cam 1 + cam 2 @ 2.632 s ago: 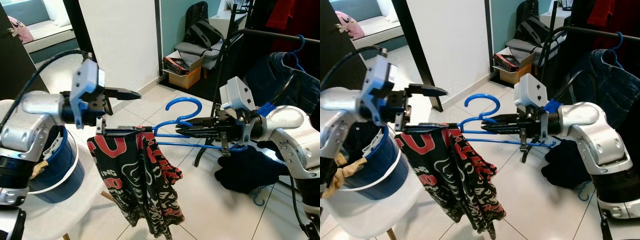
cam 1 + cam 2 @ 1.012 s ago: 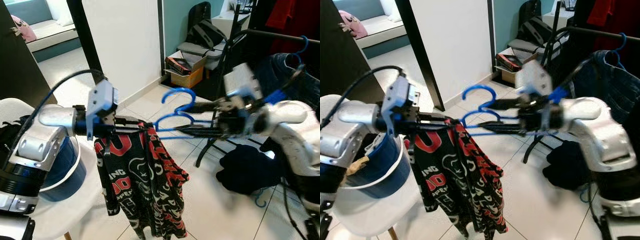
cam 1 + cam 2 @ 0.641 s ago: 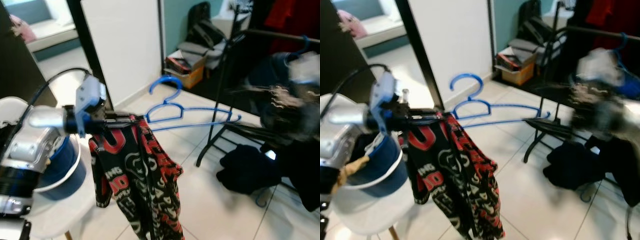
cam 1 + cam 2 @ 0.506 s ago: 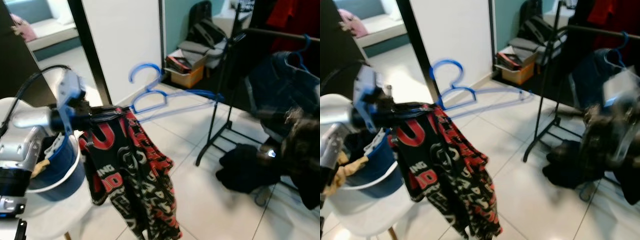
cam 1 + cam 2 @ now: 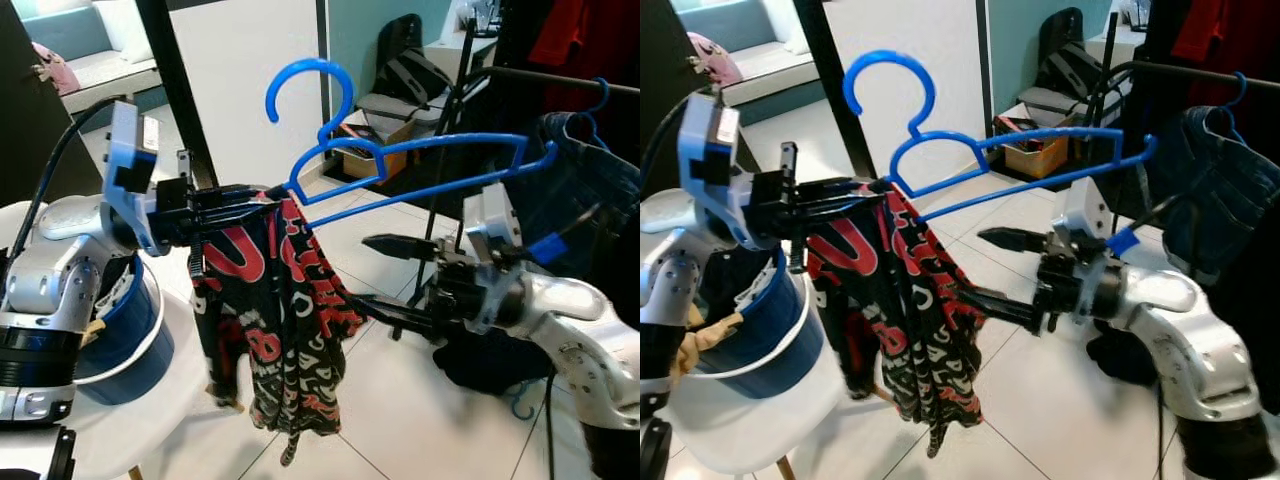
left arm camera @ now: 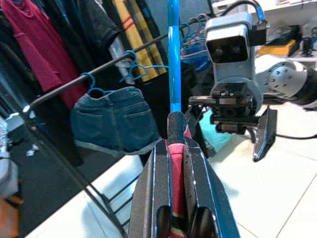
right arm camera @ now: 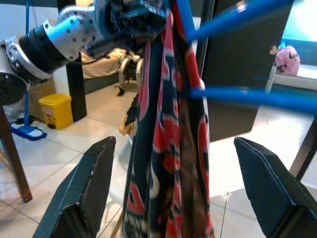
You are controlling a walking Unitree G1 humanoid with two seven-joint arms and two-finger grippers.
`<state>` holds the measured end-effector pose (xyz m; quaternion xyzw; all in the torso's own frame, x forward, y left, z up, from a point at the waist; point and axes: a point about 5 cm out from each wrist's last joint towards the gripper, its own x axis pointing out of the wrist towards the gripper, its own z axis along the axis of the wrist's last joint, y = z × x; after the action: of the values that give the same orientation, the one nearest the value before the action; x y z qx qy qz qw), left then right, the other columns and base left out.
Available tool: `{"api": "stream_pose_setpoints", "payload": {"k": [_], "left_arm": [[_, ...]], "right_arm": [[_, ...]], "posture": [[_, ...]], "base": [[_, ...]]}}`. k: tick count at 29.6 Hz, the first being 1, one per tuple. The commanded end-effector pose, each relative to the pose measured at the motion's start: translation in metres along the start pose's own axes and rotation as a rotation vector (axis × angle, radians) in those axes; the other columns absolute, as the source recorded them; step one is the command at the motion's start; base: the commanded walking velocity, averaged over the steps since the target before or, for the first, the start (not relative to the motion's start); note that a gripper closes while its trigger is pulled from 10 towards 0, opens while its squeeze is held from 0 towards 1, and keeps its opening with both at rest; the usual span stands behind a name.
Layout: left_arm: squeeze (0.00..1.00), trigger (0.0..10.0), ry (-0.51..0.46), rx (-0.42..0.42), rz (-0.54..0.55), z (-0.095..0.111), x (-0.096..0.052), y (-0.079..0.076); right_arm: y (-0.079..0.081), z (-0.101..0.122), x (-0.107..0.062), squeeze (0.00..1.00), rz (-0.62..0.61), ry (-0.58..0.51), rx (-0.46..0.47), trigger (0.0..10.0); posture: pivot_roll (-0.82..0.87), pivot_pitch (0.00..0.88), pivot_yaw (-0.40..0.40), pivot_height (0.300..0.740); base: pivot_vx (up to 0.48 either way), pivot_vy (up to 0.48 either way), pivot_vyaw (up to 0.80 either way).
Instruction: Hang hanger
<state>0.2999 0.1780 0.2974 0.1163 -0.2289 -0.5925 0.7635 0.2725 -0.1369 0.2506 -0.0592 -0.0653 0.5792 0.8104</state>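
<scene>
A blue plastic hanger (image 5: 420, 150) with a black-and-red patterned garment (image 5: 280, 320) draped over its left end is in the air, tilted up toward the right. My left gripper (image 5: 245, 200) is shut on that left end, over the cloth, as the left wrist view confirms (image 6: 171, 148). The hanger's hook (image 5: 300, 80) points up. My right gripper (image 5: 372, 273) is open below the hanger's bar, touching nothing; in the right wrist view its fingers (image 7: 89, 183) stand wide apart facing the garment (image 7: 168, 148). The black clothes rail (image 5: 560, 78) lies at the far right.
Denim shorts (image 5: 585, 170) on another blue hanger and a red garment (image 5: 580, 40) hang on the rail. A white chair (image 5: 150, 420) with a blue basket (image 5: 130, 335) stands at my left. A cardboard box (image 5: 365, 150) and a white wall panel (image 5: 250, 90) lie behind.
My left gripper closed on the hanger's end. The right gripper let go, pulled away, then returned open below the bar. The hanger now sits higher, tilted up to the right.
</scene>
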Motion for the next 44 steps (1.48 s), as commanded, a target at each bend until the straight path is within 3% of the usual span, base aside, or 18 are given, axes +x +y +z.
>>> {"api": "stream_pose_setpoints", "payload": {"k": [1,3,4,5,10,19,20,21,22,23,24,31,35,36,37,38,40,44], "left_arm": [[0.0,6.7,-0.021,0.032,-0.009,0.009,0.001,0.003],[0.0,6.7,-0.024,0.039,-0.008,0.01,0.003,0.003],[0.0,8.4,-0.026,0.048,-0.008,0.012,0.005,0.005],[0.0,8.9,-0.032,0.056,-0.008,0.014,0.007,0.006],[0.0,8.8,-0.063,0.07,-0.002,0.02,0.015,0.008],[0.0,8.2,-0.135,0.108,-0.041,0.036,0.032,0.008],[0.0,8.1,-0.137,0.12,-0.046,0.039,0.032,0.009],[0.0,8.1,-0.137,0.12,-0.046,0.039,0.032,0.009],[0.0,7.9,-0.135,0.129,-0.048,0.041,0.031,0.01],[0.0,7.9,-0.135,0.129,-0.048,0.041,0.031,0.01],[0.0,7.8,-0.124,0.142,-0.046,0.044,0.028,0.013],[0.0,7.5,-0.088,0.166,-0.039,0.049,0.019,0.016],[0.0,7.6,-0.065,0.162,-0.047,0.047,0.015,0.016],[0.0,7.7,-0.056,0.159,-0.051,0.046,0.014,0.016],[0.0,7.8,-0.037,0.154,-0.054,0.042,0.013,0.015],[0.0,7.8,-0.009,0.144,-0.054,0.036,0.011,0.013],[0.0,7.8,0.001,0.14,-0.052,0.033,0.01,0.013],[0.0,7.8,0.032,0.124,-0.027,0.024,0.003,0.014]], "right_arm": [[0.001,-0.003,0.005,0.0,0.013,0.004,0.001,10.0],[0.002,-0.003,0.009,0.0,0.034,0.011,-0.006,10.0],[0.004,-0.004,0.011,0.0,0.064,0.023,-0.01,10.0],[0.009,-0.007,0.013,0.0,0.117,0.061,-0.015,10.0],[0.023,-0.017,0.009,0.0,0.249,0.164,-0.011,10.0],[0.016,-0.029,0.008,0.0,0.203,0.295,-0.031,10.0],[0.015,-0.038,0.004,0.0,0.204,0.391,-0.053,10.0],[0.015,-0.038,0.004,0.0,0.204,0.391,-0.053,10.0],[0.013,-0.048,-0.003,0.0,0.199,0.489,-0.068,10.0],[0.013,-0.048,-0.003,0.0,0.199,0.489,-0.068,10.0],[0.008,-0.06,-0.018,0.0,0.185,0.635,-0.093,10.0],[-0.005,-0.065,-0.051,0.0,0.113,0.79,-0.099,10.0],[-0.01,-0.062,-0.061,0.0,0.081,0.808,-0.103,10.0],[-0.012,-0.061,-0.063,0.0,0.073,0.81,-0.105,8.5],[-0.014,-0.058,-0.064,0.0,0.056,0.792,-0.109,3.4],[-0.018,-0.053,-0.065,0.0,0.03,0.742,-0.104,0.0],[-0.02,-0.051,-0.065,0.0,0.021,0.716,-0.098,0.0],[-0.025,-0.033,-0.067,0.0,-0.026,0.565,-0.083,0.0]], "posture": [[-0.05,0.0,0.075,0.74],[-0.04,0.0,0.073,0.74],[-0.04,0.0,0.072,0.74],[-0.04,0.0,0.072,0.74],[-0.05,0.0,0.074,0.74],[-0.05,0.0,0.078,0.74],[-0.05,0.0,0.078,0.74],[-0.05,0.0,0.078,0.74],[-0.05,0.0,0.078,0.74],[-0.05,0.0,0.078,0.74],[-0.05,0.0,0.076,0.74],[-0.05,0.0,0.071,0.74],[-0.06,0.0,0.07,0.74],[-0.06,0.0,0.07,0.74],[-0.06,0.0,0.07,0.74],[-0.06,0.0,0.07,0.74],[-0.06,0.0,0.07,0.74],[-0.06,0.0,0.068,0.74]], "base": [[0.0,0.0,0.0],[0.0,0.0,0.0],[0.0,0.0,0.0],[0.0,0.0,0.0],[0.0,0.0,0.0],[0.0,0.0,0.0],[0.0,0.0,0.0],[0.0,0.0,0.0],[0.0,0.0,0.0],[0.0,0.0,0.0],[0.0,0.0,0.0],[0.0,0.0,0.0],[0.0,0.0,0.0],[0.0,0.0,0.0],[0.0,0.0,0.0],[0.0,0.0,0.0],[0.0,0.0,0.0],[0.0,0.0,0.0]]}}
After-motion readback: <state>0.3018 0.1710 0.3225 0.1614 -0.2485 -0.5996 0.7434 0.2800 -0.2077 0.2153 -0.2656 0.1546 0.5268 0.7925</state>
